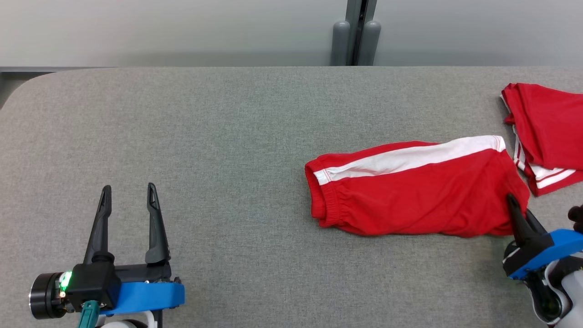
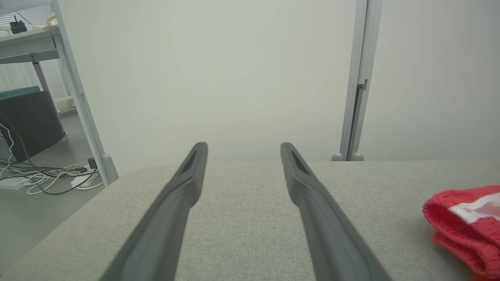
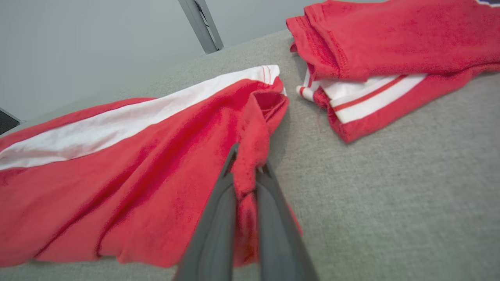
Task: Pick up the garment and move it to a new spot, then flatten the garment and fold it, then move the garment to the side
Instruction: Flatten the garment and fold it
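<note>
The garment [image 1: 410, 191] is a pair of red shorts with a white side stripe, folded and lying on the grey table right of centre; its waistband end [image 2: 465, 222] shows at the right of the left wrist view. My right gripper [image 1: 513, 204] is shut on the garment's right hem, and the right wrist view shows a ridge of red cloth [image 3: 250, 156] pinched between the two fingers. My left gripper [image 1: 129, 193] rests open at the lower left, far from the garment, with nothing between its fingers [image 2: 183, 187].
A second folded red garment [image 1: 546, 132] with white and red trim lies at the table's far right, close to the shorts' hem. The grey table [image 1: 182, 136] stretches bare to the left. A wall and a post [image 1: 355, 36] stand behind it.
</note>
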You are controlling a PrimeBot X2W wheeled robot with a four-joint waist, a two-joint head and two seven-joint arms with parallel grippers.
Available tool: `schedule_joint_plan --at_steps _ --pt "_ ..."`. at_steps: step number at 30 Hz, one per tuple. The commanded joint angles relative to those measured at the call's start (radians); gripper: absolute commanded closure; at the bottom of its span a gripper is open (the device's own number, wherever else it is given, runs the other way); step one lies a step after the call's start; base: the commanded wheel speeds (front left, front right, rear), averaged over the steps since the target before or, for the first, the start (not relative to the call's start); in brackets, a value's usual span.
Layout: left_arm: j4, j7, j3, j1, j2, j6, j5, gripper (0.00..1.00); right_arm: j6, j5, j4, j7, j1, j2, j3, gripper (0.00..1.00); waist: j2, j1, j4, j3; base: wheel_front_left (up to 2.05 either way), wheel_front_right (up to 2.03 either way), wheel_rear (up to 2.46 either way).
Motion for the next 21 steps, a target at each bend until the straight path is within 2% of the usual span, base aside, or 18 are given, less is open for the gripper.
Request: schedule_joint_plan --at_steps 1,12,21 --pt "0.003 -0.004 0.004 0.007 0.000 -0.006 0.007 0.00 0.000 -0.015 -0.013 -0.005 0.004 0.009 -0.008 1.00 0.0000 0.0001 -0.002 -0.002 0.00 0.00 0.00" --pt "0.012 -0.004 -0.007 0.004 -0.001 -0.014 0.004 0.00 0.000 -0.135 -0.129 0.019 -0.105 0.104 -0.019 1.00 0.0000 0.0001 0.008 -0.025 0.00 0.00 0.00" --pt "0.008 -0.004 -0.015 0.014 -0.002 -0.009 -0.005 0.00 0.000 -0.212 -0.192 0.081 -0.169 0.184 0.062 1.00 0.0000 0.0001 0.044 -0.032 0.00 0.00 0.00"
